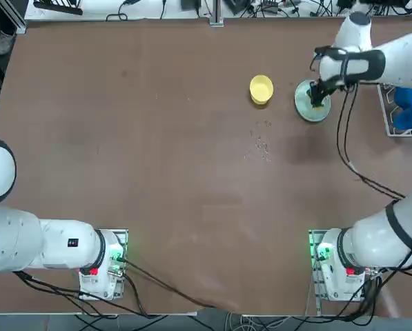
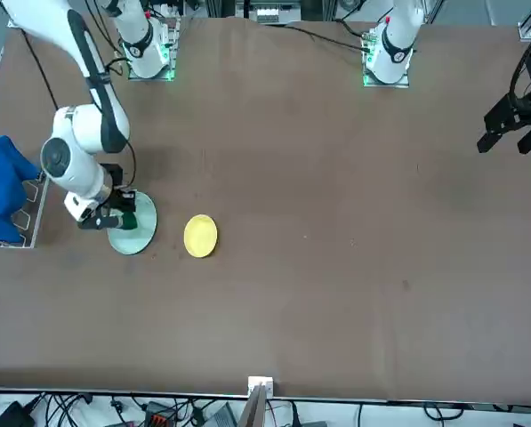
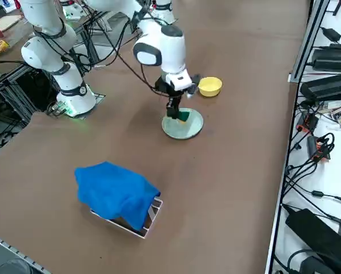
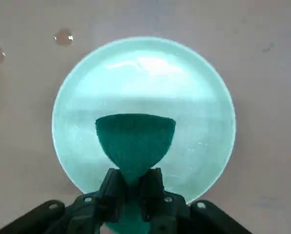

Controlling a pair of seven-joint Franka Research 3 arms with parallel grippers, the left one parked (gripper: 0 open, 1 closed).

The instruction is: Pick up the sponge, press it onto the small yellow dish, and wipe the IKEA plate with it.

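My right gripper (image 4: 130,183) is shut on the sponge (image 4: 134,141), pinching its green block so that it bulges out beyond the fingers. The sponge (image 3: 183,116) rests on the pale blue-green IKEA plate (image 4: 87,107), close to its centre. From overhead, the gripper (image 1: 318,95) stands straight over the plate (image 1: 308,110) at the table's far right. The small yellow dish (image 1: 261,89) sits just left of the plate, apart from it and with nothing on it. In the front view the plate (image 2: 133,237) and yellow dish (image 2: 200,236) lie side by side below the arm.
A blue cloth (image 3: 116,191) covers a metal rack (image 3: 150,220) at the table's right edge, close to the plate. A few water drops (image 4: 63,37) lie on the table beside the plate. Scattered specks (image 1: 262,143) mark the brown tabletop near the middle.
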